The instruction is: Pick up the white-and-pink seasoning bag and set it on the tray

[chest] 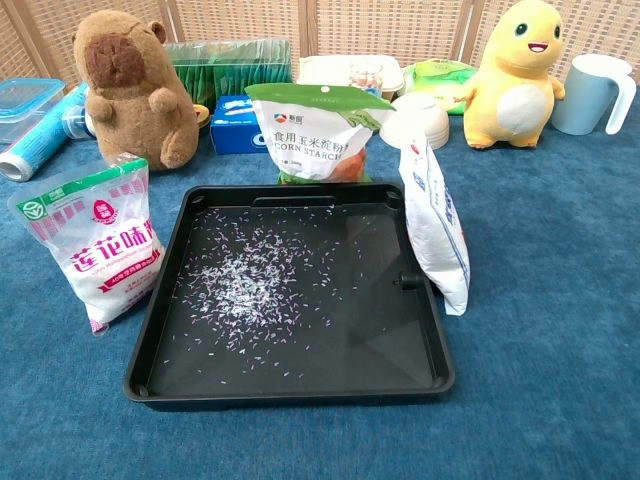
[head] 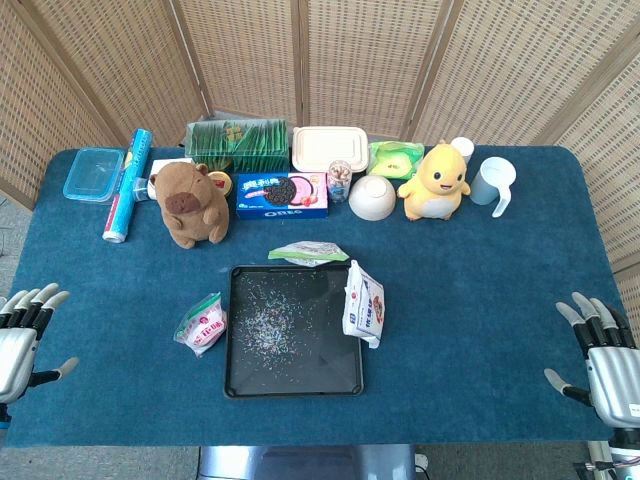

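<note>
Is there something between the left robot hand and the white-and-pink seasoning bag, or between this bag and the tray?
Nothing visible. Only bare tablecloth separates the left robot hand from the white-and-pink seasoning bag, which stands beside the tray.

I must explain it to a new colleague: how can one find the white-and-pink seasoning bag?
Start at the black tray in the table's middle. The white-and-pink seasoning bag stands just off its left edge. Unlike the corn starch bag behind and the white-and-blue bag on the right, it carries pink print.
</note>
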`<action>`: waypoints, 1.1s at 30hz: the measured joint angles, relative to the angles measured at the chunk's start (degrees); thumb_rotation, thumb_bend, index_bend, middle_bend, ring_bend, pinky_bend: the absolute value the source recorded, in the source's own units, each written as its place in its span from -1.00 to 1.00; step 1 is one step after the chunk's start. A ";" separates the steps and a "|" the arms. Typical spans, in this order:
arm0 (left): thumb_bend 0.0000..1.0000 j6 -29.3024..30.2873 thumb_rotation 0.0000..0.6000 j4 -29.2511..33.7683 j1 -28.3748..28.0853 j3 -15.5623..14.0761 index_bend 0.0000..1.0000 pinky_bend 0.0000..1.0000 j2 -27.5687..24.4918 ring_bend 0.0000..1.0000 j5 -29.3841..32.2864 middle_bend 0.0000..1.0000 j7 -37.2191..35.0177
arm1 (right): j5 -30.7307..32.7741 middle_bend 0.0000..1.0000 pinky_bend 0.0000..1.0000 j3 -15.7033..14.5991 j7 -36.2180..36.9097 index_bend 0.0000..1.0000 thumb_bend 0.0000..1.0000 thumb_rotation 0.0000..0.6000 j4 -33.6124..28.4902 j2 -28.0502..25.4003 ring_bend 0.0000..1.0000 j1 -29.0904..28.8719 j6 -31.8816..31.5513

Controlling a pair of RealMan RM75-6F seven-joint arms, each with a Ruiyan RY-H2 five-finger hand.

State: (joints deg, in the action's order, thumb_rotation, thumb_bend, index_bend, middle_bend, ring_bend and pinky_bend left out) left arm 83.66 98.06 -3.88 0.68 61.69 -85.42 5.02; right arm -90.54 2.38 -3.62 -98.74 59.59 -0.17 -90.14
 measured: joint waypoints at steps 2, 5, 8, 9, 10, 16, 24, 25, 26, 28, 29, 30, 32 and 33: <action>-0.90 -0.10 1.00 -0.06 -0.05 -0.01 -0.82 -0.85 0.04 -0.94 -0.01 -0.82 -0.18 | -0.03 -0.93 -0.85 -0.01 -0.05 -0.72 -0.95 1.00 -0.04 0.01 -0.88 -0.01 0.01; -0.90 -0.51 1.00 -0.27 -0.26 -0.04 -0.81 -0.85 0.13 -0.94 -0.05 -0.82 -0.68 | 0.00 -0.93 -0.85 -0.04 -0.03 -0.72 -0.95 1.00 -0.03 0.01 -0.88 0.00 0.05; -0.90 -0.83 1.00 -1.04 -0.70 0.03 -0.81 -0.85 0.53 -0.94 -0.60 -0.82 -2.02 | 0.12 -0.93 -0.85 -0.07 0.06 -0.72 -0.95 1.00 -0.06 0.00 -0.88 0.04 0.09; -0.90 -1.05 1.00 -1.56 -0.92 0.04 -0.81 -0.85 0.83 -0.94 -0.86 -0.82 -3.20 | 0.09 -0.93 -0.85 -0.10 0.10 -0.72 -0.95 1.00 -0.10 -0.02 -0.88 0.02 0.16; -0.90 -1.31 1.00 -2.01 -1.10 0.03 -0.81 -0.85 1.09 -0.94 -1.03 -0.82 -4.41 | 0.07 -0.93 -0.85 -0.11 0.15 -0.72 -0.95 1.00 -0.13 -0.02 -0.88 -0.01 0.23; -0.90 -4.50 1.00 -7.56 -2.82 -0.74 -0.80 -0.85 5.31 -0.94 -2.67 -0.82 -17.02 | -0.29 -0.93 -0.85 -0.32 0.16 -0.72 -0.95 1.00 -0.24 -0.01 -0.88 -0.24 0.66; -0.90 -6.81 1.00 -17.58 -4.52 -1.98 -0.76 -0.85 19.10 -0.94 -5.04 -0.82 -24.23 | -0.97 -0.93 -0.85 -0.63 0.86 -0.72 -0.95 1.00 -0.36 -0.32 -0.88 0.03 0.14; -0.90 -7.02 1.00 -18.63 -4.70 -2.00 -0.76 -0.85 20.52 -0.94 -5.10 -0.82 -24.23 | -0.97 -0.93 -0.85 -0.64 1.00 -0.72 -0.95 1.00 -0.35 -0.37 -0.88 0.04 0.14; -0.90 -7.20 1.00 -19.69 -4.86 -1.98 -0.76 -0.85 21.89 -0.94 -5.12 -0.82 -24.12 | -0.98 -0.93 -0.85 -0.65 1.15 -0.72 -0.95 1.00 -0.34 -0.43 -0.88 0.04 0.14; -0.90 -7.54 1.00 -21.85 -5.23 -1.82 -0.74 -0.85 24.87 -0.94 -5.02 -0.82 -23.83 | -1.00 -0.93 -0.85 -0.63 1.46 -0.72 -0.95 1.00 -0.32 -0.56 -0.88 0.05 0.07; -0.90 -7.69 1.00 -22.55 -5.39 -1.71 -0.73 -0.85 26.04 -0.94 -4.91 -0.82 -23.77 | -1.01 -0.93 -0.85 -0.62 1.57 -0.72 -0.95 1.00 -0.32 -0.61 -0.88 0.06 0.03; -0.90 -7.86 1.00 -23.35 -5.61 -1.50 -0.71 -0.85 27.48 -0.94 -4.72 -0.82 -23.68 | -0.99 -0.93 -0.85 -0.60 1.72 -0.72 -0.95 1.00 -0.31 -0.67 -0.88 0.07 0.00; -0.90 -7.96 1.00 -24.14 -5.96 -1.01 -0.69 -0.85 29.37 -0.94 -4.37 -0.82 -23.42 | -0.89 -0.93 -0.85 -0.55 2.03 -0.72 -0.95 1.00 -0.29 -0.76 -0.88 0.08 -0.01; -0.90 -8.04 1.00 -24.46 -6.26 -0.60 -0.69 -0.85 30.65 -0.94 -4.10 -0.82 -23.40 | -0.72 -0.93 -0.85 -0.50 2.31 -0.72 -0.95 1.00 -0.22 -0.85 -0.88 0.09 0.00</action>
State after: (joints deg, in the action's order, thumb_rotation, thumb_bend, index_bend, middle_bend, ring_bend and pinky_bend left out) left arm 75.62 73.61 -10.14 0.08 92.34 -89.52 -18.38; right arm -91.26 1.88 -1.31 -98.96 58.75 -0.09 -90.14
